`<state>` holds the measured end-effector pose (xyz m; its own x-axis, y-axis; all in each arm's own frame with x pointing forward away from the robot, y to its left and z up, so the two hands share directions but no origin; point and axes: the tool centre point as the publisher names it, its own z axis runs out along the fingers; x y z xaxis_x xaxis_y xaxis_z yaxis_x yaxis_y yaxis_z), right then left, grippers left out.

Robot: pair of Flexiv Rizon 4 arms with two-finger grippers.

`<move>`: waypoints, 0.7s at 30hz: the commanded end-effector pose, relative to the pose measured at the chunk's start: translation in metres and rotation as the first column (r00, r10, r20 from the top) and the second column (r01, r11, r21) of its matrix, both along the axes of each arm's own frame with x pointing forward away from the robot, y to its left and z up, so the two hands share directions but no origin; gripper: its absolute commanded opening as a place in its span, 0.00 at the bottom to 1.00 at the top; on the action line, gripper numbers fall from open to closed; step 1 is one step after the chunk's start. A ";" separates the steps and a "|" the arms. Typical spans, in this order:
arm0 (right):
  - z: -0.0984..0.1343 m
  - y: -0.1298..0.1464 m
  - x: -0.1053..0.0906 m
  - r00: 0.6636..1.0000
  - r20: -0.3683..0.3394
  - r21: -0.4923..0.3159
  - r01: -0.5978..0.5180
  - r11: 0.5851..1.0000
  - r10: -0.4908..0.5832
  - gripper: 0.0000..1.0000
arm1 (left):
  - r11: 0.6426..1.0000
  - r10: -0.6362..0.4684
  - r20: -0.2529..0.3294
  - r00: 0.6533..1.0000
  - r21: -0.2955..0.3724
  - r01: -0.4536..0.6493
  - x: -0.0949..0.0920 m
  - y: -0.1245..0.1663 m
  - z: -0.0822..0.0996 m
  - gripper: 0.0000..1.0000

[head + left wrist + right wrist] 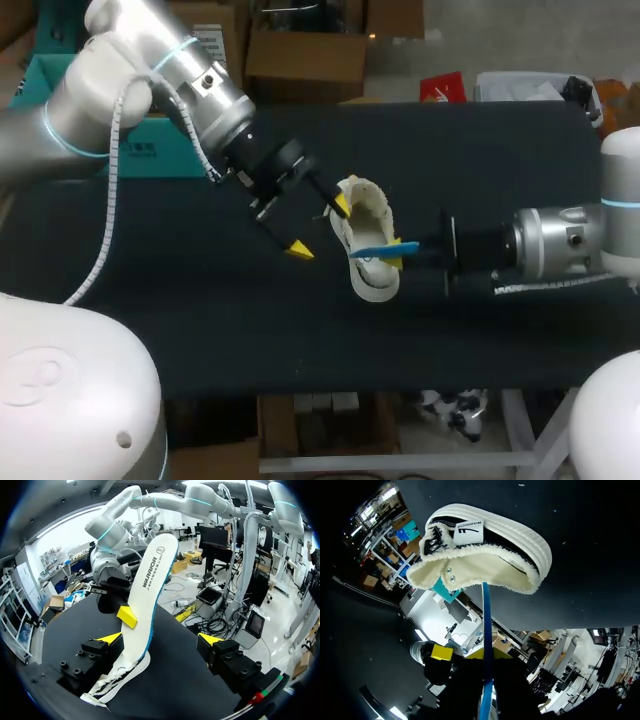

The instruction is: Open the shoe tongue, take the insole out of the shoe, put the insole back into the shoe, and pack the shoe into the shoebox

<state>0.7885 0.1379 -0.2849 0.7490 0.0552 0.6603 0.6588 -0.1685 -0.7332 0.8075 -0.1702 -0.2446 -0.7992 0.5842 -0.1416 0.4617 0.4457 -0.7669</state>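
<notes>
Black table [200,330], bearing shoe [365,215]; insole [375,248] partly inside the shoe, pinched, seemingly from both sides, by right gripper [392,250]. Left gripper [320,228] splayed beside the shoe, holding nothing — unpinned, the shoe may drag along.

One white shoe [368,205], one insole [372,250], one teal box [150,152], two grippers, left gripper [320,228] and right gripper [398,252]

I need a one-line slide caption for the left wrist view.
Right hand holds the insole upright, lower end in the shoe; left hand open.
</notes>
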 end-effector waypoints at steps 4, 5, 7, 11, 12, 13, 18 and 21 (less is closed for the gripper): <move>0.000 0.001 -0.005 1.000 -0.003 0.014 0.024 1.000 -0.024 0.00 | 0.909 0.386 0.182 0.904 -0.243 -0.339 -0.003 -0.011 -0.007 1.00; 0.000 0.002 -0.005 1.000 -0.005 0.013 0.026 1.000 -0.026 0.00 | 0.906 0.397 0.201 0.896 -0.240 -0.348 -0.004 -0.014 -0.010 1.00; 0.000 0.005 -0.005 1.000 -0.006 0.007 0.025 1.000 -0.024 0.00 | 0.908 0.397 0.206 0.894 -0.231 -0.350 -0.002 -0.017 -0.013 1.00; -0.001 0.008 -0.004 1.000 0.020 -0.012 0.018 1.000 -0.018 0.00 | 0.902 0.413 0.208 0.887 -0.232 -0.365 0.003 -0.023 -0.020 1.00; -0.001 0.008 -0.003 1.000 0.026 -0.012 0.015 1.000 -0.015 0.00 | 0.900 0.415 0.197 0.888 -0.235 -0.368 0.004 -0.023 -0.022 1.00; -0.002 0.009 -0.002 0.999 0.030 -0.016 0.019 1.000 -0.018 0.00 | 0.896 0.424 0.193 0.885 -0.236 -0.377 0.006 -0.024 -0.022 1.00; -0.006 0.013 0.004 0.999 0.030 -0.005 0.037 0.999 -0.037 0.00 | 0.900 0.415 0.170 0.894 -0.219 -0.376 0.008 -0.023 -0.022 1.00; -0.005 0.013 0.008 0.996 0.024 -0.022 0.086 0.996 -0.086 0.00 | 0.900 0.415 0.170 0.894 -0.219 -0.376 0.008 -0.023 -0.022 1.00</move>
